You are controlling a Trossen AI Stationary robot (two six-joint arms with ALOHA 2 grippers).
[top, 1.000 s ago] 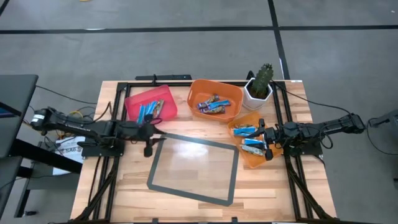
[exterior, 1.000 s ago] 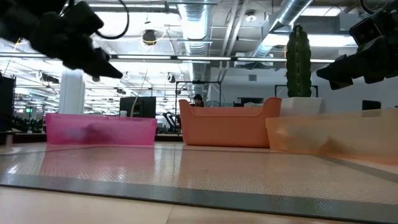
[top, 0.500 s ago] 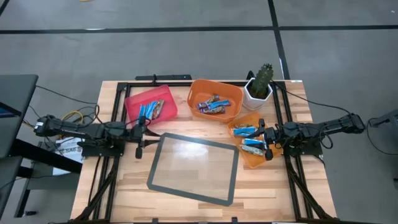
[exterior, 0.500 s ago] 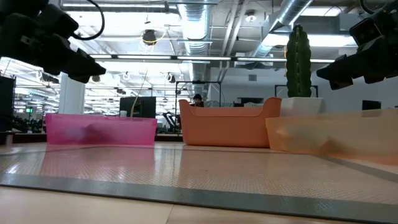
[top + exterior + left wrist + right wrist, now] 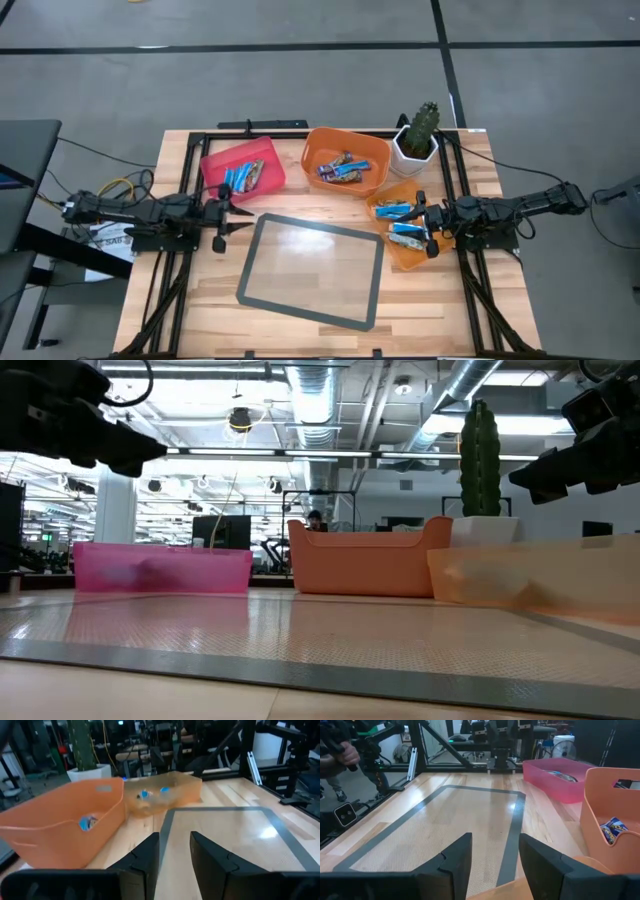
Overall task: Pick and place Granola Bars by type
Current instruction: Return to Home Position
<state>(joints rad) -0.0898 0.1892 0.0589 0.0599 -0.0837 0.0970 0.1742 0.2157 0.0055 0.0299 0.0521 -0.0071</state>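
Granola bars lie sorted in three bins. Blue and brown ones (image 5: pixel 243 177) are in the pink bin (image 5: pixel 215 163), a mixed heap (image 5: pixel 342 168) is in the orange bin (image 5: pixel 372 150), and blue ones (image 5: pixel 405 228) are in the clear orange bin (image 5: pixel 400 258). My left gripper (image 5: pixel 222 215) stands open at the table's left, just near of the pink bin, pointing level toward the right, with nothing between its fingers (image 5: pixel 147 852). My right gripper (image 5: pixel 430 228) hangs open over the clear orange bin, pointing toward the left, also empty (image 5: pixel 495 852).
A clear mat with a grey border (image 5: pixel 300 312) lies on the middle of the wooden table. A potted cactus (image 5: pixel 420 135) stands at the back right, beside the orange bin. Black frame rails (image 5: pixel 165 290) run along both sides of the table.
My left gripper has drawn back from the mat's far left corner toward the table's left edge and tipped from slanting down to level, staying open and empty. The bars and bins lie as before.
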